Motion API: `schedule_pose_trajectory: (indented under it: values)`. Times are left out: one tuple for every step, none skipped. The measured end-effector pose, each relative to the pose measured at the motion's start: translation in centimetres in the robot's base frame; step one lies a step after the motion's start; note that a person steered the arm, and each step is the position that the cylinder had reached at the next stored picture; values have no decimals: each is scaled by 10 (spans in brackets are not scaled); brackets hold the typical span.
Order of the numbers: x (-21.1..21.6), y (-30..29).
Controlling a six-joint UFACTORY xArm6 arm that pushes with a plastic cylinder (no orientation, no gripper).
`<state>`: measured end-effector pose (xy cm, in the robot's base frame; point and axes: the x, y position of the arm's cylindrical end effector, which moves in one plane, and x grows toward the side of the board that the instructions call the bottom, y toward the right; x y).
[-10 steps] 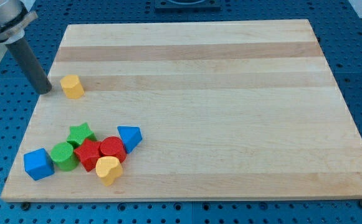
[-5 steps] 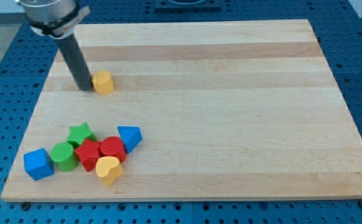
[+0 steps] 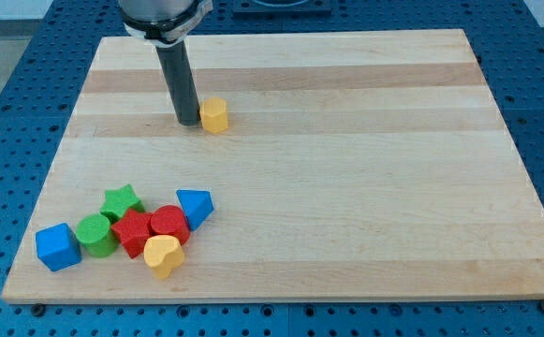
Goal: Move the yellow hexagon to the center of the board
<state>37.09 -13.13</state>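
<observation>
The yellow hexagon (image 3: 214, 116) sits upper left of the table (image 3: 346, 187) centre, my tip (image 3: 187, 122) touching its left side. My arm shows. Eight blocks: two yellow, two red, two green, two blue minus none—eight in all.

Small yellow hexagonal block (image 3: 214, 115), matte and solid in colour, standing upright on a flat face. Resting on the pale wooden bench (image 3: 346, 187) in its upper-left part, to the view's left of the centre and somewhat toward the view's top. Touching or just beside my tip (image 3: 188, 123), which sits at its left side.
</observation>
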Motion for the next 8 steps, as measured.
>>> schedule_pose_trajectory:
  values:
    - [-3, 2]
    - [-5, 6]
    - [-5, 16]
    - [-5, 25]
    - [-5, 34]
    - [-5, 46]
    - [-2, 54]
    - [4, 58]
